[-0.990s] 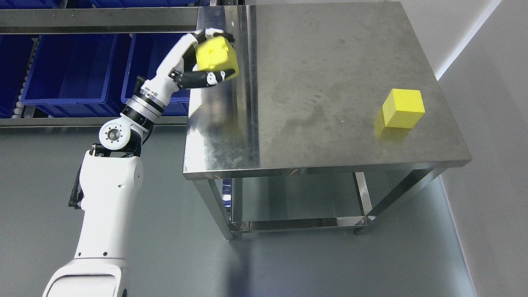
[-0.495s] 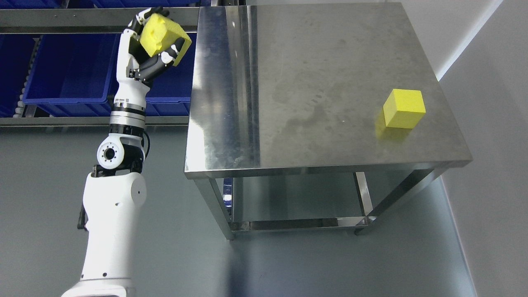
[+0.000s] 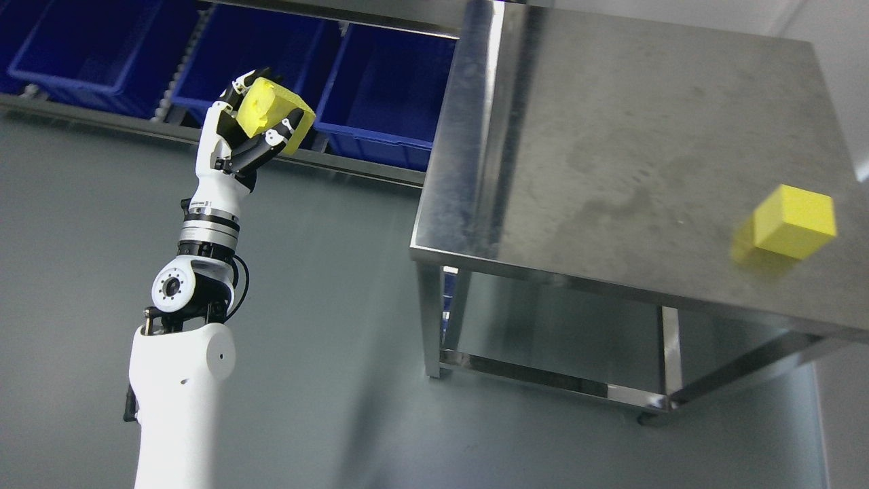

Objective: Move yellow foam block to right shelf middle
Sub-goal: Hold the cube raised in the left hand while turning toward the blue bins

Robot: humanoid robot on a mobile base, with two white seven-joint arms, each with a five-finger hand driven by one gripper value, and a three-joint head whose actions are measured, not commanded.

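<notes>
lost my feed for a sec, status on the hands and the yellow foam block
Left hand shut on yellow foam block, held up before blue plastic bins. Right hand out of view. Second yellow cube sits on steel table. Nothing in the way.

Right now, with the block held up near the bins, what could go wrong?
The left hand grips the foam block from opposite sides and it sits tilted, so it might slip out. It could snag on the rim of a blue bin. A second block near the table edge might confuse tracking.
</notes>
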